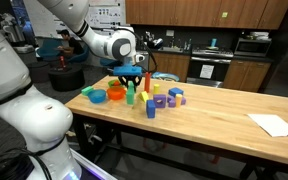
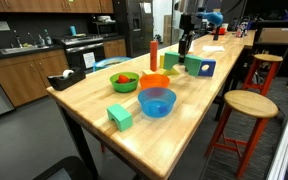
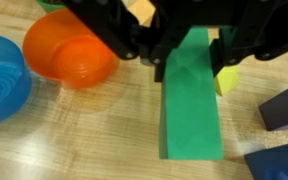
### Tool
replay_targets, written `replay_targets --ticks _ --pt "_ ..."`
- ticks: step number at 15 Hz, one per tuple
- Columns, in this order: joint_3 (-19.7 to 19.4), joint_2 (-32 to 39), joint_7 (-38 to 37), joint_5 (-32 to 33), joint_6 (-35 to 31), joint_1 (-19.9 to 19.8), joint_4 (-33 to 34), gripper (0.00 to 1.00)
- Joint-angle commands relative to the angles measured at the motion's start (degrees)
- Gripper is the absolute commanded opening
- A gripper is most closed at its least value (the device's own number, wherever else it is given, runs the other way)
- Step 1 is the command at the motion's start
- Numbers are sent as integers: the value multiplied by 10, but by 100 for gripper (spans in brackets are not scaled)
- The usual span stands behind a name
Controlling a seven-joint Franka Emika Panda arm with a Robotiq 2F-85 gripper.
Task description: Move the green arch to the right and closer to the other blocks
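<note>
Green arch: the green arch [image 2: 120, 116] lies flat on the table [image 2: 194, 112], just beside the blue bowl [image 2: 156, 102] and well apart from the gripper [image 2: 186, 44]. It is outside the wrist view.
Fingers: the fingers [image 3: 162, 62] flank the middle of a long green block [image 3: 192, 110]. They most likely press on it.
Edges and room: the arch sits near the table's end, clear of the edge. Bare wood runs beside the bowls along the long edge.
Obstacles: the blue bowl and the orange bowl [image 2: 154, 83] stand between the arch and the other blocks [image 1: 164, 98]. The green bowl [image 2: 124, 80] stands off that line.
Near the gripper: red cylinder [image 2: 154, 52], yellow block [image 3: 225, 80], purple block [image 3: 284, 105].
</note>
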State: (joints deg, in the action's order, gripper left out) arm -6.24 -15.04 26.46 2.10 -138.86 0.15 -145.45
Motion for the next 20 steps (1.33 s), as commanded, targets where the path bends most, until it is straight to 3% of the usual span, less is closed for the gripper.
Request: replay_targets --ticks 1,9,10,14,20 --pt "-17 -29 -6 -14 35 -11 6 16" --pt "-32 -29 -55 -20 46 -32 25 16" --pt "-22 -42 -25 45 101 -38 43 16" --pt "-18 -44 33 119 155 -32 60 16" --pt "-21 -47 90 154 170 -27 77 16"
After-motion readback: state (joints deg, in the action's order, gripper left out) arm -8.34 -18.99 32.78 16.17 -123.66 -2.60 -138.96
